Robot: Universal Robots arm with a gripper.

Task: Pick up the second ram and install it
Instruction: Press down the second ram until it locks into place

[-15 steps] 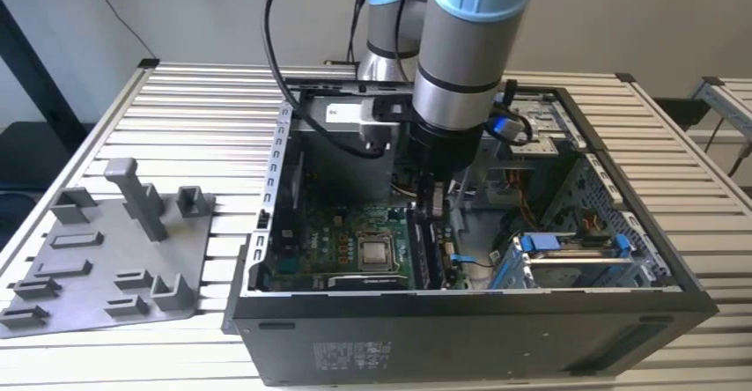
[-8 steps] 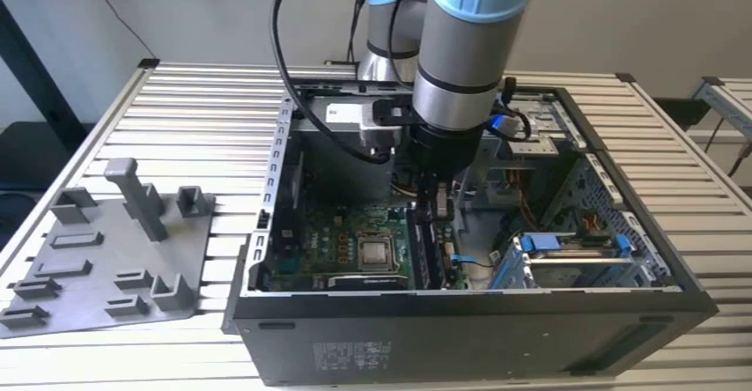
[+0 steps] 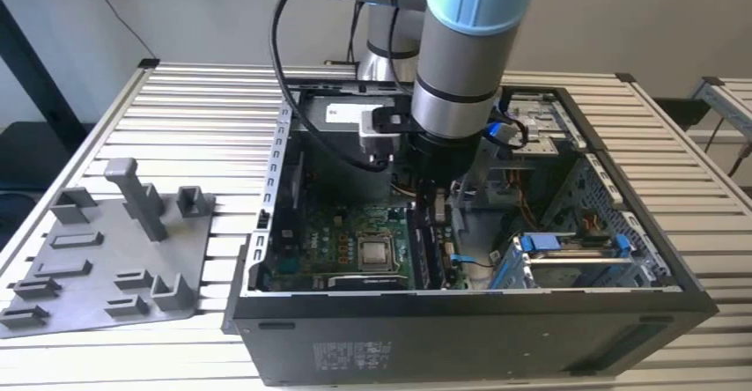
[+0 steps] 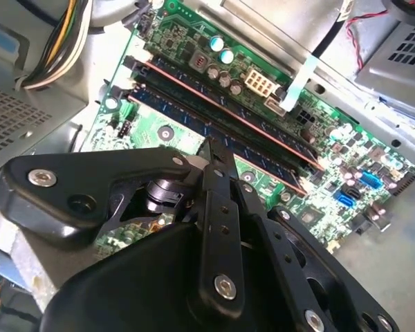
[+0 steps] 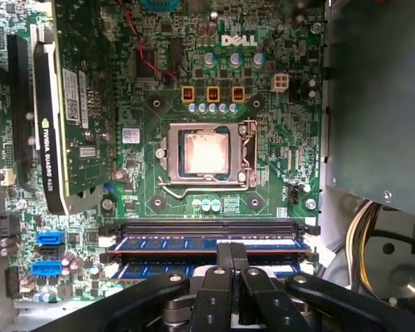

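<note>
My gripper (image 3: pixel 432 188) reaches down into the open computer case (image 3: pixel 470 325). It is shut, with its two black fingers pressed together. In both wrist views its tip (image 4: pixel 218 146) (image 5: pixel 232 250) rests on the top edge of the second ram (image 4: pixel 176 119) (image 5: pixel 166 249). That dark stick stands in a memory slot of the green motherboard (image 5: pixel 283 138). The stick runs crosswise to the fingers and is not clamped between them. A look-alike stick (image 4: pixel 249 123) stands in the neighbouring slot.
The processor socket (image 5: pixel 206 153) and a graphics card (image 5: pixel 62 104) lie beyond the slots. Cable bundles (image 4: pixel 55 48) and a drive cage (image 3: pixel 564 250) crowd the case sides. On the exterior view's left lies a grey fixture plate (image 3: pixel 70 307) with a tall grey post (image 3: pixel 136 199).
</note>
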